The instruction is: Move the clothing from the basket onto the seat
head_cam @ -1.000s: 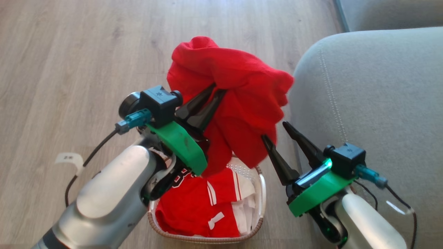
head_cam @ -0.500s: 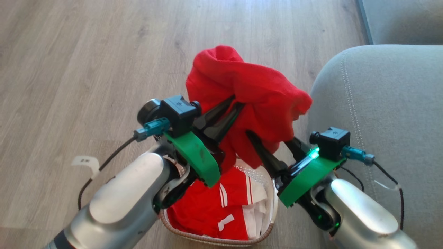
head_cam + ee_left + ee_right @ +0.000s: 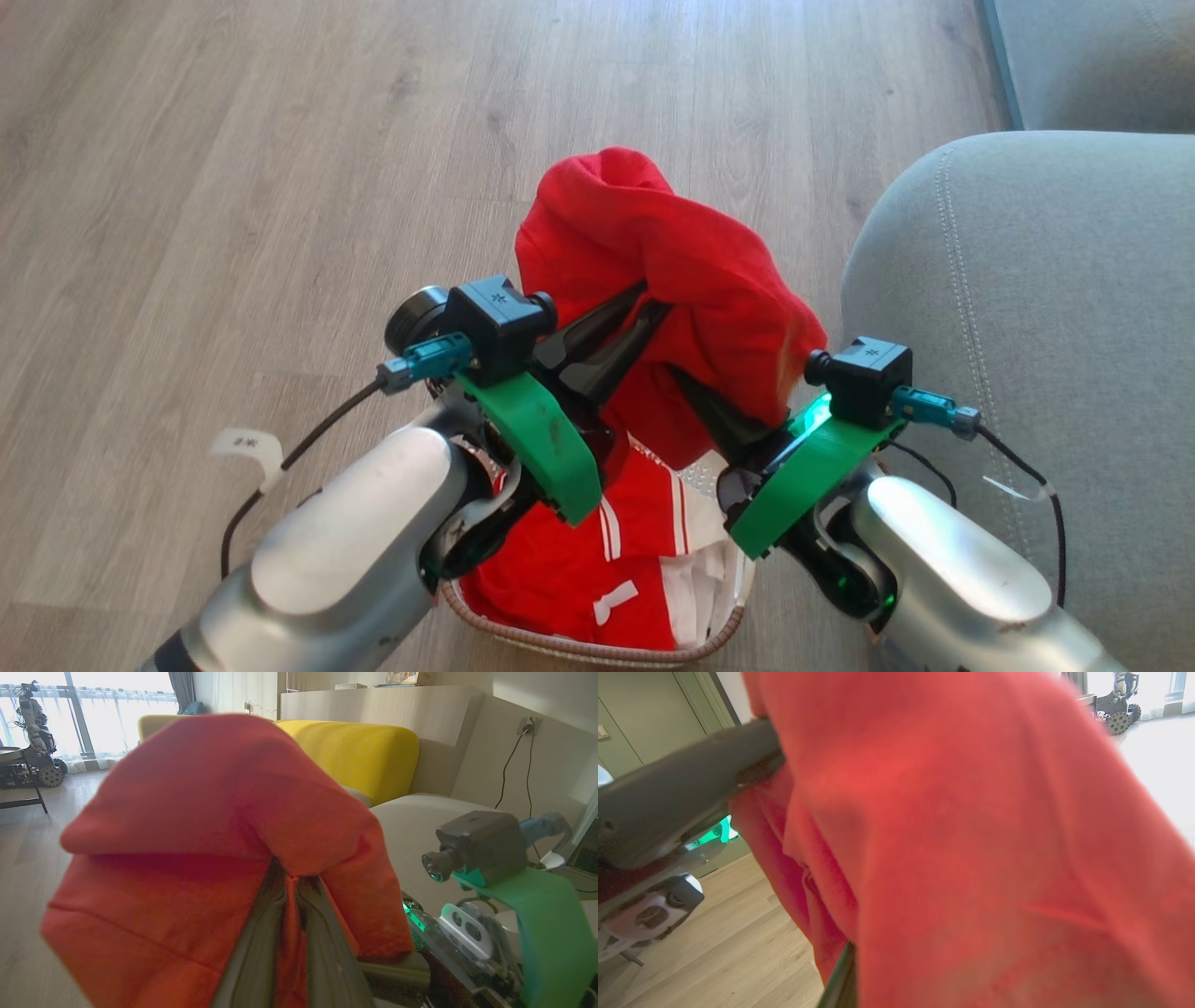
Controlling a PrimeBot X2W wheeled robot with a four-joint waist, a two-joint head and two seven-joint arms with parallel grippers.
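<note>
Left gripper (image 3: 644,303): jaws clenched on a fold of the plain red garment (image 3: 672,252), which hangs raised above the basket (image 3: 597,649). In the left wrist view, cloth (image 3: 187,835) is pinched between the two fingers (image 3: 252,952).

Right gripper (image 3: 733,397): located at 5 o'clock of the garment, against its lower edge. One finger (image 3: 695,406) is visible and the other is covered by cloth, so I cannot tell the jaw state. In the right wrist view, red fabric (image 3: 971,835) lies close to the lens.

Jersey (image 3: 560,579): inside the basket, at 6 o'clock of the raised garment, white stripes showing.

Seat (image 3: 1055,308): grey cushion at 3 o'clock of the basket. The basket stands on the wood floor (image 3: 233,187).
</note>
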